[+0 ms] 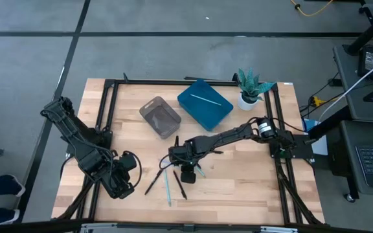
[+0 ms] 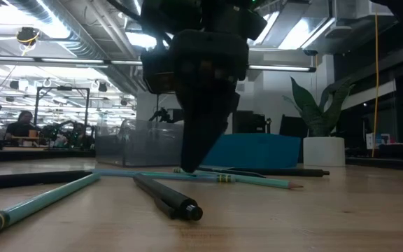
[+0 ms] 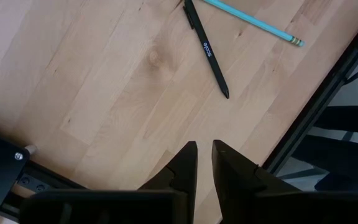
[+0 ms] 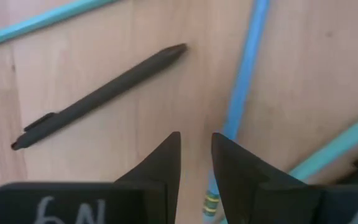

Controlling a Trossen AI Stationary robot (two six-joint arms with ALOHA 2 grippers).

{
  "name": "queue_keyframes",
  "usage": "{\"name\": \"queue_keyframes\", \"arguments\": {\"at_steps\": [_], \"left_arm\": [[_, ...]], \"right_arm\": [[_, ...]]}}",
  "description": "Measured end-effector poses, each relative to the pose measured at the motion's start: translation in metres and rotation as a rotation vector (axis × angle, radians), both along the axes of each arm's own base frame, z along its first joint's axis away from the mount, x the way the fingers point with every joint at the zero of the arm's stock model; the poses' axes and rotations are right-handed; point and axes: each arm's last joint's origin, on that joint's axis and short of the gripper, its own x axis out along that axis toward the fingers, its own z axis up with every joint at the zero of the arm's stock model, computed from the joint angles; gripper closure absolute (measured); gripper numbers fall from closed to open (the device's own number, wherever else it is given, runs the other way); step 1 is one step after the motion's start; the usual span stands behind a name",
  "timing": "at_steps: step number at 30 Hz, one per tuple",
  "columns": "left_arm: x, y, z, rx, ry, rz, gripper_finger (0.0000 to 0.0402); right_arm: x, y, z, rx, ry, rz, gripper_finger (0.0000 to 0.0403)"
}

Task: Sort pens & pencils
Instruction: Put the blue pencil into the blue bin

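While the left gripper [image 3: 204, 155] waits aside, fingers narrowly parted and empty, the right gripper [image 4: 196, 149] hovers slightly spread, empty, a blue pencil [image 4: 240, 93] beside its fingertip; light, stiff, roll-prone, it probably wants a mid-shaft pinch.

Both arms are matte black, chunky jointed links. The right arm [image 1: 238, 134] has a silvery ring with a red dot near its base. Its gripper [image 4: 195, 162] has dark wedge fingers, white handwritten marks on the body.
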Motion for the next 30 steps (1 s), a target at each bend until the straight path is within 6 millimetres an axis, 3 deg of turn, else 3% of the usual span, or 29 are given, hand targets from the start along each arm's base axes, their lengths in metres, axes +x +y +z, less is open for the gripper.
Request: {"name": "queue_keyframes", "arguments": {"at_steps": [12, 23, 30], "left_arm": [[0.0, 0.0, 0.0, 0.0, 0.0, 0.0, 0.0358], [0.0, 0.0, 0.0, 0.011, -0.009, -0.001, 0.0358], [0.0, 0.0, 0.0, 0.011, -0.009, -0.002, 0.0358]], "right_arm": [[0.001, 0.0, -0.011, 0.022, 0.036, -0.001, 0.0311], [0.015, 0.005, 0.015, 0.031, -0.048, 0.045, 0.0311], [0.012, 0.003, 0.017, -0.007, -0.023, 0.062, 0.0311]]}}
